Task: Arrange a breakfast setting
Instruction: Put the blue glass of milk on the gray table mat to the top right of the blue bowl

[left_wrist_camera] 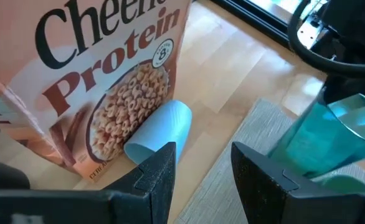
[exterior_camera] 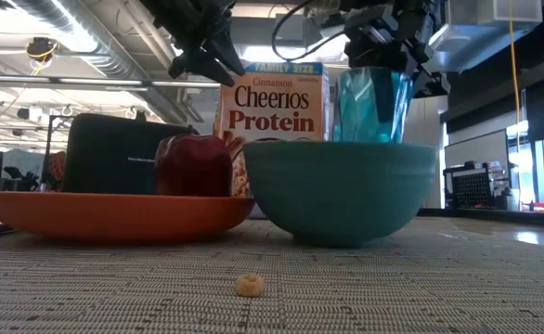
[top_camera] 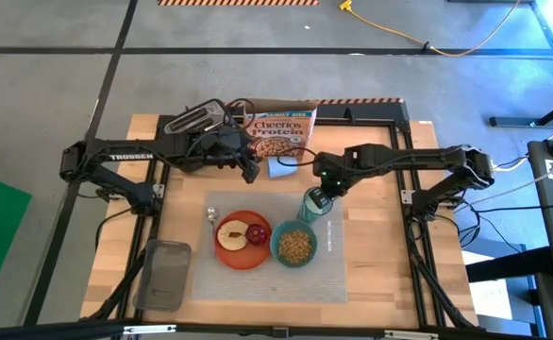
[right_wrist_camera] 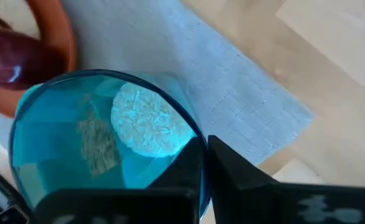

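The pale ribbed placemat (top_camera: 267, 274) lies mid-table. On it stand the orange plate (top_camera: 231, 253) with a cut apple half (top_camera: 230, 234) and a red apple (top_camera: 257, 233), and the teal bowl (top_camera: 294, 246) holding cereal. Silver cutlery (top_camera: 211, 218) lies left of the plate. My right gripper (top_camera: 320, 196) is shut on the translucent green tumbler (top_camera: 312, 206) over the mat's far right part; the bowl hides the tumbler's base in the low view (exterior_camera: 372, 104). My left gripper (top_camera: 250, 172) hangs open and empty beside the Cheerios box (top_camera: 281, 134), over a pale blue cup lying on its side (left_wrist_camera: 164, 127). My right gripper pinches the tumbler's rim wall (right_wrist_camera: 198, 142), one finger inside the tumbler and one finger (right_wrist_camera: 238, 177) outside. The fingers come from above, pointing down. The tumbler stands about upright below them. Whether its base rests on the placemat I cannot tell.
The black toaster (top_camera: 196, 118) stands at the far left, next to the cereal box. A grey tray (top_camera: 163, 274) lies at the near left, off the mat. A loose cereal ring (exterior_camera: 248, 285) lies on the mat near the front edge.
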Motion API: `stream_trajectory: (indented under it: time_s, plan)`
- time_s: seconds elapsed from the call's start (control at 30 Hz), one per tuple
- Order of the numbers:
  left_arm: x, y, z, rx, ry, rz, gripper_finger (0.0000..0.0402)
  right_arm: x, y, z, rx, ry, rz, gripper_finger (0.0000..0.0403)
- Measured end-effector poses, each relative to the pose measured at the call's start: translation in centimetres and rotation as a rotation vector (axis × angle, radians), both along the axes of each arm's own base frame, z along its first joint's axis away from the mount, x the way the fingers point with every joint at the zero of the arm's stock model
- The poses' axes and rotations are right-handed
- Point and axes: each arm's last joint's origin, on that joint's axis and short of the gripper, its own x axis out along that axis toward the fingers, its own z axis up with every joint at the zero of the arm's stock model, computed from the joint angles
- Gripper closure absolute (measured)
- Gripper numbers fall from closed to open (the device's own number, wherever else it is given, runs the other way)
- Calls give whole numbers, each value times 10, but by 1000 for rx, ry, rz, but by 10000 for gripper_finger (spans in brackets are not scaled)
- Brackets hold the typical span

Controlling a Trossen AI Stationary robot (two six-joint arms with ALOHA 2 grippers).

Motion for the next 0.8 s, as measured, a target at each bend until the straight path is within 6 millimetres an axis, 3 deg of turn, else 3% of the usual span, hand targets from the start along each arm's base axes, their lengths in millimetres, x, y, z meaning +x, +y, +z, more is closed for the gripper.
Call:
stream_trajectory:
  time_s: [0.43, 0.6, 0.8]
  plan:
    - [3, 1, -4, 8, 20, -8, 252, -5, 0, 1, -12, 37, -29, 399]
    - [20, 3, -22, 1, 60, -11, 252, -6, 0, 1, -11, 45, -35, 393]
    - [38, 6, -37, -2, 37, -21, 252, -6, -1, 1, -40, 41, -40, 348]
